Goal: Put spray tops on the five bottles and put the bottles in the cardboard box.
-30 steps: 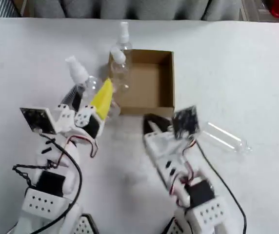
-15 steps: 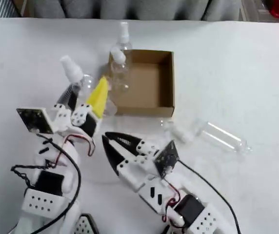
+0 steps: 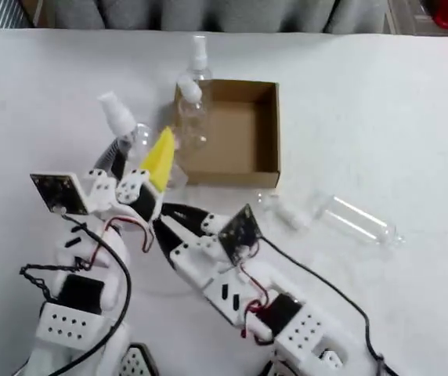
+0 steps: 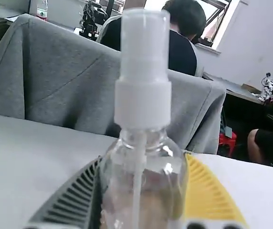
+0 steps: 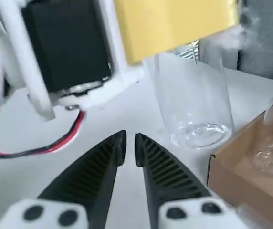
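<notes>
While the left gripper (image 3: pixel 140 150) is pinching the clear plastic bottle with a white spray top (image 4: pixel 143 157) btwn grey & yellow jaws, just left of the brown cardboard box (image 3: pixel 232 178), it's prob. best lifting it over the box wall & lowering base-first, steering clear of the right gripper (image 5: pixel 129 145), black jaws almost pressed together, empty. Bottle's long axis is leaning off upright, top pointing up and somewhat left.

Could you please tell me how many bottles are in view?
4 bottles: one in the left gripper, two inside the cardboard box, one lying capless to its right. A fifth may be hidden.
</notes>
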Action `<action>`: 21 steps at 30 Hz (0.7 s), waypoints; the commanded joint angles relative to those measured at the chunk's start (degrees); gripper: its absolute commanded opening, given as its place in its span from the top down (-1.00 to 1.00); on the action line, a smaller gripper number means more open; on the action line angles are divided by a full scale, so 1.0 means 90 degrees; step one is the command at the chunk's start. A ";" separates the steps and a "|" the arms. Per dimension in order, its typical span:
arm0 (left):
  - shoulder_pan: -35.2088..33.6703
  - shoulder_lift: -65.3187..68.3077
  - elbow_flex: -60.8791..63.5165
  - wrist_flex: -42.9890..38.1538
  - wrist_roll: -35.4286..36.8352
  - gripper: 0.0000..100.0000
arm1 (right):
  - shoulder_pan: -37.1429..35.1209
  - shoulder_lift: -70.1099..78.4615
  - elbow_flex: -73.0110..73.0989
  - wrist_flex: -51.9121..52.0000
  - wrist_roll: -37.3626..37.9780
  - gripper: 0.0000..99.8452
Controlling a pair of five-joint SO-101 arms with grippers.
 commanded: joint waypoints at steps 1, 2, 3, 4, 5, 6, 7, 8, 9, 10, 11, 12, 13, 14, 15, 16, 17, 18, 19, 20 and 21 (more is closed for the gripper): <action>0.0015 -0.0015 -0.0029 -0.0176 0.0088 0.96 | -0.0034 0.0796 -0.0371 -0.0796 0.0029 0.97; 0.0015 -0.0005 -0.0029 -0.0166 0.0088 0.96 | 0.0024 0.0952 -0.0371 -0.0991 0.0029 0.97; 0.0015 0.0005 -0.0020 -0.0166 0.0078 0.96 | 0.0093 0.1079 -0.0371 -0.1158 0.0029 0.97; -0.0005 0.0005 -0.0020 -0.0166 0.0000 0.96 | 0.0171 0.1158 -0.0371 -0.1265 0.0029 0.97; -0.0015 0.0005 -0.0020 -0.0137 -0.0186 0.96 | 0.0230 0.1216 -0.0371 -0.1324 0.0029 0.97; 0.0005 0.0005 -0.0020 -0.0020 -0.0430 0.96 | 0.0298 0.1236 -0.0371 -0.1333 0.0020 0.97; 0.0034 -0.0024 -0.0020 0.0147 -0.0684 0.96 | 0.0357 0.1236 -0.0371 -0.1333 0.0020 0.97; 0.0044 -0.0024 -0.0049 0.0322 -0.0860 0.96 | 0.0396 0.1236 -0.0371 -0.1333 0.0020 0.97; 0.0093 -0.0024 -0.0068 0.0430 -0.1006 0.96 | 0.0435 0.1236 -0.0371 -0.1333 0.0020 0.97; 0.0132 -0.0024 -0.0068 0.0498 -0.1065 0.96 | 0.0484 0.1236 -0.0371 -0.1333 0.0020 0.97; 0.0161 -0.0024 -0.0068 0.0547 -0.1094 0.96 | 0.0493 0.1245 -0.0371 -0.1333 0.0020 0.97; 0.0210 -0.0034 -0.0059 0.0547 -0.1094 0.96 | 0.0493 0.1255 -0.0371 -0.1333 0.0020 0.97; 0.0239 -0.0034 -0.0059 0.0547 -0.1094 0.96 | 0.0493 0.1255 -0.0371 -0.1333 0.0020 0.97; 0.0288 -0.0034 -0.0049 0.0547 -0.1094 0.96 | 0.0493 0.1255 -0.0371 -0.1333 0.0020 0.97; 0.0327 -0.0034 -0.0049 0.0557 -0.1094 0.96 | 0.0493 0.1245 -0.0371 -0.1324 0.0020 0.97; 0.0347 -0.0034 -0.0049 0.0557 -0.1094 0.96 | 0.0493 0.1255 -0.0371 -0.1324 0.0020 0.97; 0.0347 -0.0034 -0.0059 0.0557 -0.1094 0.96 | 0.0493 0.1275 -0.0371 -0.1324 0.0020 0.97; 0.0347 -0.0034 -0.0068 0.0557 -0.1094 0.96 | 0.0493 0.1284 -0.0371 -0.1324 0.0020 0.97; 0.0347 -0.0034 -0.0068 0.0557 -0.1094 0.96 | 0.0493 0.1284 -0.0371 -0.1324 0.0020 0.97; 0.0347 -0.0034 -0.0068 0.0557 -0.1094 0.96 | 0.0493 0.1284 -0.0371 -0.1324 0.0020 0.97; 0.0347 -0.0034 -0.0068 0.0557 -0.1094 0.96 | 0.0493 0.1284 -0.0371 -0.1324 0.0020 0.97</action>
